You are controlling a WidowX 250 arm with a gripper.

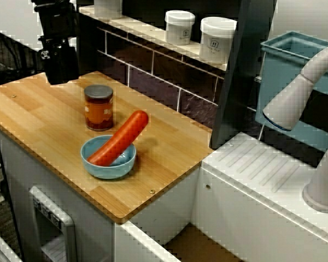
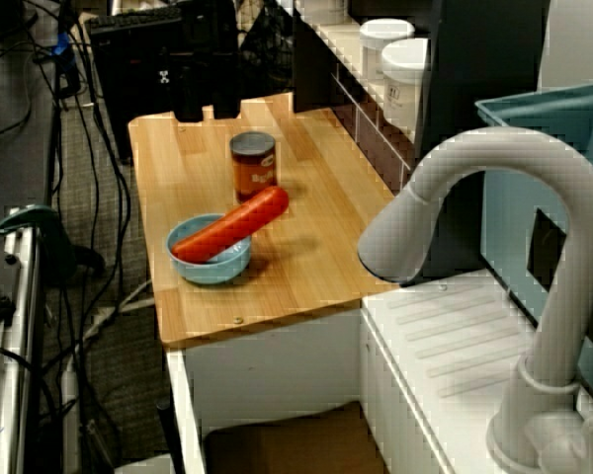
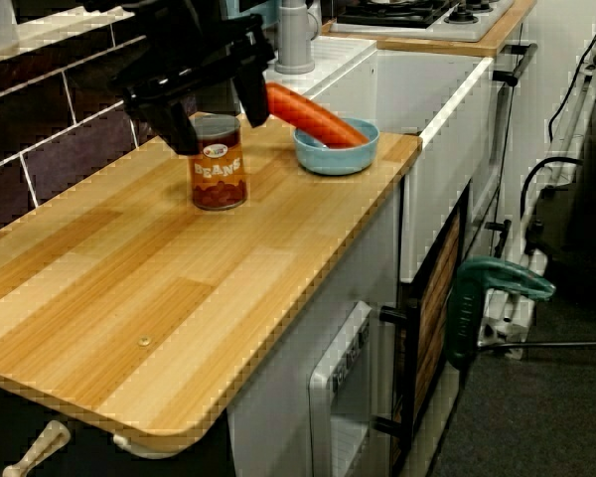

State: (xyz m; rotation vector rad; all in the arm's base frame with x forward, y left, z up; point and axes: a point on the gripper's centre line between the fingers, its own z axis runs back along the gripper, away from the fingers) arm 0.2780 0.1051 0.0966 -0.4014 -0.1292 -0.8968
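Gripper [image 1: 59, 73], view from above: a black block over the far left corner of the counter [image 1: 38, 120]. How far the jaws are open cannot be told here. The can [image 1: 99, 107] stands upright at the gripper's 4 o'clock, apart from it. At the can's 5 o'clock, just beside it, a blue bowl [image 1: 108, 166] holds a red sausage [image 1: 120, 137], whose free end leans out over the rim toward 1 o'clock. White jars [image 1: 180, 27] stand on the shelf behind, and a grey tap [image 1: 295, 98] is at right.

View over the tap: the gripper [image 2: 208, 111] is at the can's [image 2: 253, 166] 11 o'clock, clear of it. The bowl [image 2: 212, 269] lies at the can's 7 o'clock.

View along the counter: the gripper [image 3: 217, 119] is nearest the lens, its fingers [image 3: 174, 129] spread wide with nothing held. The can [image 3: 219, 169] shows below the gap, untouched. The bowl [image 3: 336, 159] and sausage [image 3: 313, 114] are at the can's 2 to 3 o'clock.
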